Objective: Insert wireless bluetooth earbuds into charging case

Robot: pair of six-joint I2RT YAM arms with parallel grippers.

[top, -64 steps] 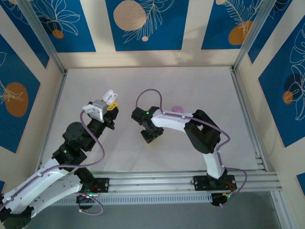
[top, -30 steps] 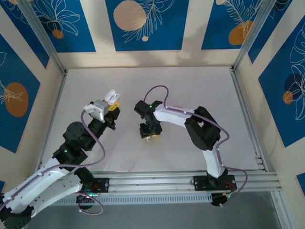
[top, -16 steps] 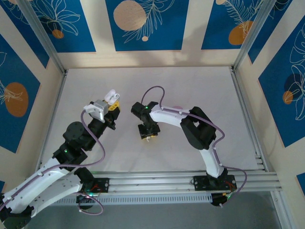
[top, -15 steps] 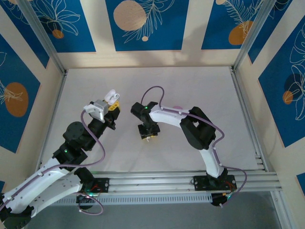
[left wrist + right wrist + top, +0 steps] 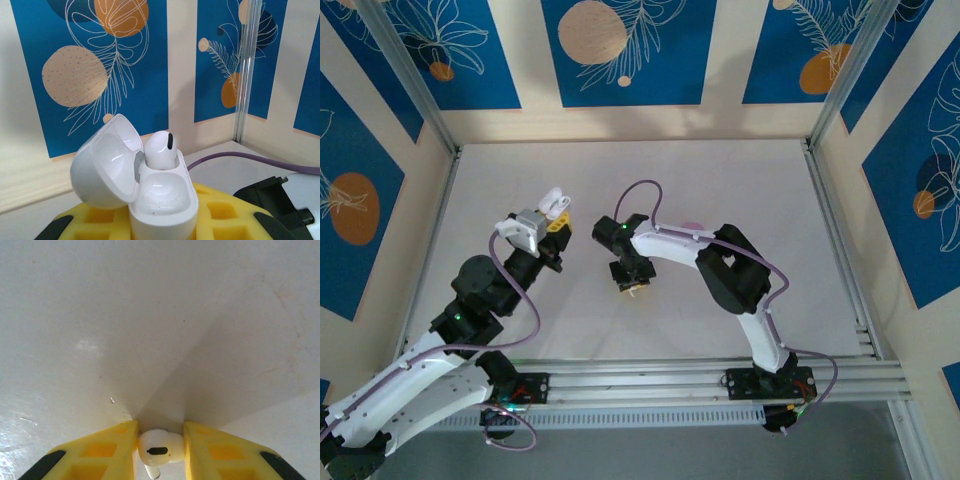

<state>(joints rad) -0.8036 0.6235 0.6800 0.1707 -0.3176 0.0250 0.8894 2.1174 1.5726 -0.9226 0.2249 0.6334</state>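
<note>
The right claw point(image 5: 160, 429) has come down onto the bench point(image 5: 150, 315) and narrowed until its pads pinch a white earbud point(image 5: 159, 449). The left claw point(image 5: 161, 226) holds the case point(image 5: 165, 200) open, with the other earbud point(image 5: 161, 149) seated. The empty socket looks ready for this one.

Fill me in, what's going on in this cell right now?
The left claw holds a white charging case up off the table, lid open. One white earbud is seated in it; the socket beside it is empty. The right claw is down at the table with a second white earbud pinched between its yellow pads. That one is not yet in the case.
</note>
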